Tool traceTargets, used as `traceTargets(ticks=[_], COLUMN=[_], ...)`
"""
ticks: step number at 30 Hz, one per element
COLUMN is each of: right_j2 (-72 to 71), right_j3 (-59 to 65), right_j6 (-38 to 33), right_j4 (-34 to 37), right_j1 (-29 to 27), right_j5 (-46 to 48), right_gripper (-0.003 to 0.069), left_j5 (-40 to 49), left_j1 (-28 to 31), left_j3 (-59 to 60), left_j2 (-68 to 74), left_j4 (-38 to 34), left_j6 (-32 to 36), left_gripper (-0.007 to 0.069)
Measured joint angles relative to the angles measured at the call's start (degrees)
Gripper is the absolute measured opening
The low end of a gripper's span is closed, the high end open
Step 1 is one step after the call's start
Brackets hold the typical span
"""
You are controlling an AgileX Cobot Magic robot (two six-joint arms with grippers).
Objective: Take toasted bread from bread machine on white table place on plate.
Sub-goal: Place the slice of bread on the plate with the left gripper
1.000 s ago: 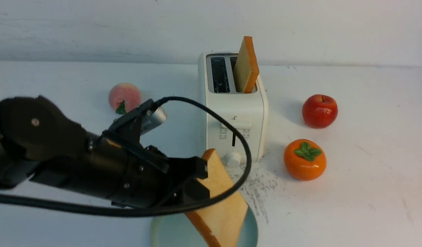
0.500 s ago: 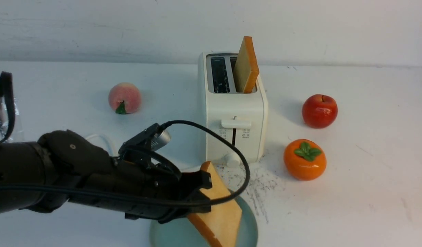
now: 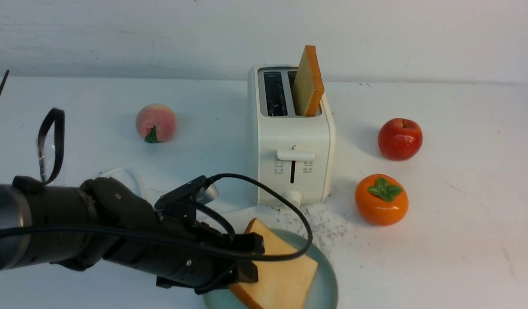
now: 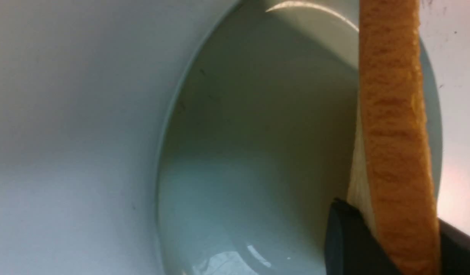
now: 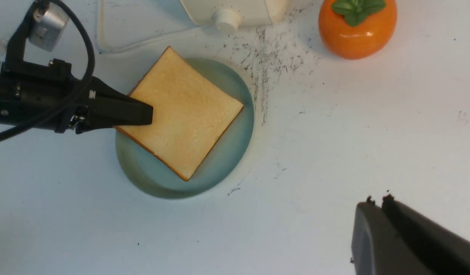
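Observation:
One slice of toasted bread (image 3: 285,274) lies low across the pale green plate (image 3: 328,279) at the front of the white table (image 3: 461,240). My left gripper (image 3: 251,257) is opening around that slice's left corner, one finger on each face. In the left wrist view the slice's crust (image 4: 395,133) runs between the fingers of my left gripper (image 4: 389,214), over the plate (image 4: 238,152). A second slice (image 3: 309,81) stands in the right slot of the bread machine (image 3: 291,141); the left slot is empty. My right gripper (image 5: 378,198) hangs shut above bare table, well right of the plate (image 5: 227,160).
A peach (image 3: 156,122) sits left of the toaster. To its right are a red apple (image 3: 400,138) and an orange persimmon (image 3: 381,199). The white cord (image 3: 126,174) loops behind my left arm. Black scratch marks (image 3: 324,227) lie between toaster and plate.
My left arm has come down and the slice has swung from steeply tilted to nearly flat on the plate. The plate sits a little further right. The right arm's side shows no change.

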Motion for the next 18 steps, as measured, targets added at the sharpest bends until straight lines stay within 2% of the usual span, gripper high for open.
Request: traceTargets(ticks=[2,4,5,9,15,18], right_j2=[0.0,0.0,0.0,0.0,0.0,0.06], right_j3=[0.0,0.0,0.0,0.0,0.0,0.0], right_j6=[-0.01,-0.01,-0.06,-0.06,-0.06,-0.06], right_j4=[0.17,0.3,0.44,0.55,0.57,1.33], right_j1=[0.0,0.0,0.0,0.0,0.0,0.0], right_j5=[-0.04,-0.07,-0.07,-0.41,-2.22,-4.09], right_gripper=[0.0033,0.0033,0.0033,0.0033,0.0033,0.0033], left_j5=[0.18,0.47,1.06,2.0,3.33,3.85], left_j1=[0.0,0.0,0.0,0.0,0.0,0.0], left_j3=[0.0,0.0,0.0,-0.05,-0.05,-0.05], left_j2=[0.0,-0.12,-0.61,-3.6,-7.94,-11.28], left_j4=[1.52,2.55,5.08,10.58,17.33,23.9], left_j6=[0.0,0.0,0.0,-0.25,-1.91,-6.52], left_gripper=[0.0262,0.0307,0.0362,0.0444,0.0467,0.0466])
